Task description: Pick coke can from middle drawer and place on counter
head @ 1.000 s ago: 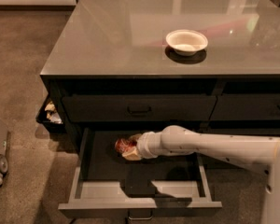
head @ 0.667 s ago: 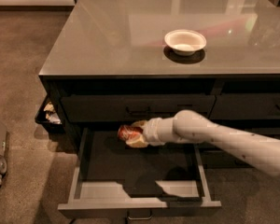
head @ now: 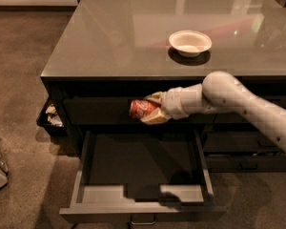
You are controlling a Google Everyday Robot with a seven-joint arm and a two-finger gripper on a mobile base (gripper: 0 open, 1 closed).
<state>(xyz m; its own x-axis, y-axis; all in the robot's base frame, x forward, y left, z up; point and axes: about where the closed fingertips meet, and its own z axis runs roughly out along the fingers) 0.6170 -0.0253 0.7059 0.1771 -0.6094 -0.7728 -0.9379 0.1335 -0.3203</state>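
red coke can lies sideways, clamped in the gripper above the open middle drawer (just below the counter edge).

White bowl on the counter

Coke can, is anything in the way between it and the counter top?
The gripper holds the coke can over the open middle drawer, below the front edge of the counter, which it must rise past. On top, a white bowl sits to the right.
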